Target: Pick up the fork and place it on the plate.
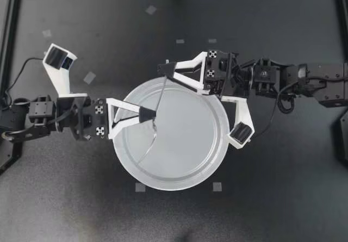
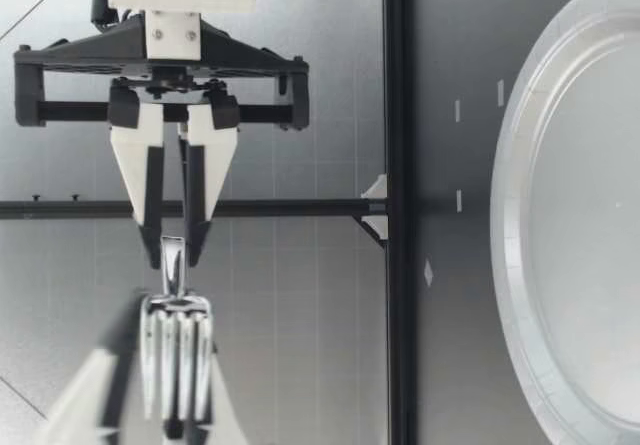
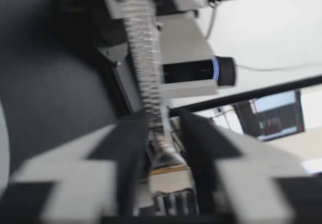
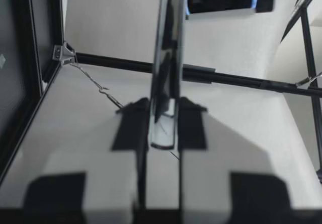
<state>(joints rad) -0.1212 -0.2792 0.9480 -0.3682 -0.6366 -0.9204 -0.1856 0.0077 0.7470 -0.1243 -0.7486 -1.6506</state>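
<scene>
My right end effector is gripping a single fork [image 1: 161, 95] in the air above the white plate [image 1: 217, 160], which is sitting at the middle of the dark desk [image 1: 261, 198]. My left end effector [image 1: 148, 113] is reaching in over the plate's rim from my left side and opening around the fork's tine end, its fingers parting. The left wrist view is showing the tines between the two dark pads, with the handle running ahead toward my other arm.

My right end effector [image 1: 163, 69] is coming in from my right side, just past the plate's rim. It is clamping the handle end, its fingers pressing close on the metal from both sides. In the right wrist view the handle's rounded tip is lying between the pads, and the shaft is stretching ahead toward the left arm's wrist camera.

Seen from desk height, the fork is hanging well above the desk and is not touching the plate, its tine end sitting nearer to that camera. From overhead, the fork's tine end is showing as a thin curved line across the plate. Small pale tape squares [image 1: 140, 187] are dotting the desk around the plate.
</scene>
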